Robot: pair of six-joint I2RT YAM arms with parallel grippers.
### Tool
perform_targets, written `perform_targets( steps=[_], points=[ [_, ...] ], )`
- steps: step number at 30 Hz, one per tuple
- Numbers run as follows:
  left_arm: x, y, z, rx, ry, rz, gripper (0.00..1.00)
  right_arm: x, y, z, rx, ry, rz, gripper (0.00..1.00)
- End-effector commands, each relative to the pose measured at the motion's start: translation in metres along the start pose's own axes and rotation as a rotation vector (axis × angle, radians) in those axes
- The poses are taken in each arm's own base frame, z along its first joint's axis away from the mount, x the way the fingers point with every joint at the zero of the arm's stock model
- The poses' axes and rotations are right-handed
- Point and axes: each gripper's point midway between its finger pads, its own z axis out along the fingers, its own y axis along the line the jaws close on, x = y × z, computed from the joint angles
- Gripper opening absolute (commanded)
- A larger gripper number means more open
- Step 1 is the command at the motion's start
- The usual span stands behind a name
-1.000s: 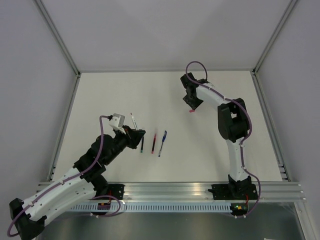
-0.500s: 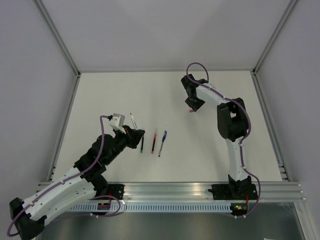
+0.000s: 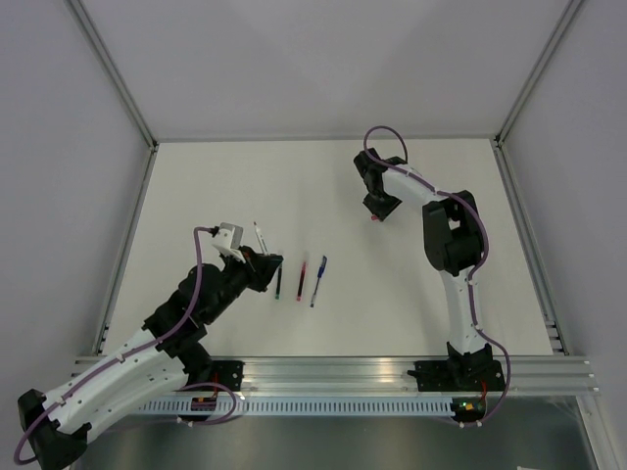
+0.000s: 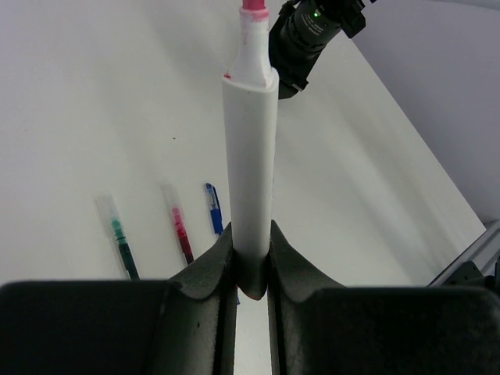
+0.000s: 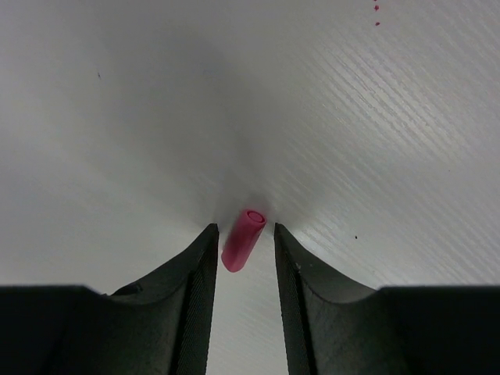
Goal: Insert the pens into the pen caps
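Two grippers in play. The left gripper is clamped tight on the white pen, pink tip pointing away from it. Far right, the right gripper sits half open, jaws straddling the pink cap lying on the surface, a sliver of gap either side. Green pen, red pen and blue pen lie side by side mid-surface.

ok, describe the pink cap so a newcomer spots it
On the white table, look right of the three pens lying in a row. Between the open jaws of the right gripper lies a short pink plastic tube, alone and far shorter than any pen.
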Motion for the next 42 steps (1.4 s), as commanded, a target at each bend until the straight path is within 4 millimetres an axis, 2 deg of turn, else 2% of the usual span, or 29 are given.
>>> perform_targets(
  steps=[1,5,7,8,9,12,16,19,20,21,22,23,24,26,27,28,29,30,31,32,33,34,35,37,38,39,40,41,42],
  points=[
    [-0.008,0.002,-0.002,-0.018,-0.034,-0.029,0.02,0.007,-0.012,0.013,0.055,0.039,0.01,0.4],
    [-0.01,0.001,-0.004,-0.012,-0.04,-0.032,0.02,0.009,-0.021,0.018,0.105,0.051,-0.011,0.37],
    [-0.01,0.0,-0.004,-0.009,-0.042,-0.036,0.02,0.01,-0.023,0.02,0.107,0.051,-0.01,0.32],
    [-0.009,0.0,-0.005,-0.009,-0.042,-0.034,0.02,0.011,-0.024,0.02,0.104,0.055,-0.01,0.28],
    [-0.01,0.001,-0.005,-0.011,-0.044,-0.034,0.02,0.013,-0.023,0.021,0.095,0.064,-0.012,0.17],
    [-0.01,0.0,-0.005,-0.006,-0.044,-0.029,0.02,0.018,-0.023,0.023,0.091,0.085,-0.041,0.0],
    [-0.005,-0.016,-0.004,0.091,-0.02,-0.005,0.02,0.008,-0.022,0.013,0.055,0.081,-0.1,0.0],
    [-0.003,-0.041,-0.002,0.227,-0.003,0.014,0.02,-0.014,-0.017,-0.011,-0.018,0.028,-0.179,0.0],
    [0.0,-0.047,-0.002,0.262,0.01,0.018,0.02,-0.028,-0.013,-0.03,-0.063,-0.012,-0.188,0.0],
    [0.002,-0.052,-0.001,0.285,0.025,0.022,0.02,-0.036,-0.01,-0.04,-0.101,-0.041,-0.2,0.0],
    [0.008,-0.06,0.001,0.333,0.057,0.031,0.02,-0.039,-0.014,-0.046,-0.116,-0.055,-0.224,0.0],
    [0.011,-0.066,0.001,0.365,0.074,0.036,0.02,-0.052,-0.015,-0.071,-0.173,-0.094,-0.253,0.0],
    [0.016,-0.076,-0.002,0.431,0.107,0.041,0.02,-0.059,-0.007,-0.082,-0.234,-0.125,-0.255,0.0],
    [0.023,-0.088,-0.001,0.505,0.135,0.044,0.02,-0.062,-0.012,-0.112,-0.342,-0.141,-0.327,0.0],
    [0.028,-0.099,-0.006,0.576,0.168,0.047,0.02,-0.065,-0.002,-0.125,-0.426,-0.163,-0.34,0.0],
    [0.028,-0.105,-0.007,0.614,0.164,0.049,0.02,-0.058,-0.008,-0.127,-0.465,-0.155,-0.375,0.0],
    [0.033,-0.107,-0.007,0.635,0.185,0.049,0.02,-0.061,0.003,-0.159,-0.61,-0.178,-0.403,0.0],
    [0.035,-0.11,-0.008,0.656,0.197,0.046,0.02,-0.056,0.005,-0.172,-0.685,-0.176,-0.426,0.0],
    [0.037,-0.115,-0.011,0.694,0.214,0.045,0.02,-0.041,-0.001,-0.169,-0.734,-0.147,-0.459,0.0],
    [0.038,-0.119,-0.012,0.719,0.216,0.045,0.02,-0.032,-0.001,-0.202,-0.889,-0.126,-0.486,0.0],
    [0.04,-0.123,-0.016,0.749,0.229,0.038,0.02,-0.021,0.001,-0.207,-0.971,-0.134,-0.491,0.0],
    [0.041,-0.124,-0.017,0.761,0.233,0.036,0.02,-0.017,0.0,-0.22,-1.036,-0.142,-0.49,0.0],
    [0.04,-0.126,-0.018,0.776,0.227,0.035,0.02,-0.019,0.001,-0.251,-1.149,-0.183,-0.487,0.0],
    [0.04,-0.126,-0.018,0.775,0.231,0.028,0.02,0.004,-0.004,-0.268,-1.22,-0.177,-0.521,0.0],
    [0.041,-0.126,-0.019,0.778,0.235,0.028,0.02,0.005,-0.004,-0.294,-1.311,-0.216,-0.524,0.0],
    [0.041,-0.128,-0.02,0.792,0.239,0.024,0.02,0.023,-0.007,-0.304,-1.361,-0.198,-0.553,0.0],
    [0.042,-0.129,-0.02,0.795,0.243,0.021,0.02,0.027,-0.008,-0.317,-1.412,-0.198,-0.549,0.0],
    [0.041,-0.13,-0.02,0.799,0.243,0.02,0.02,0.027,-0.012,-0.343,-1.505,-0.226,-0.547,0.0],
    [0.043,-0.128,-0.017,0.783,0.251,0.015,0.02,0.035,-0.015,-0.355,-1.542,-0.223,-0.552,0.0]
  ],
)
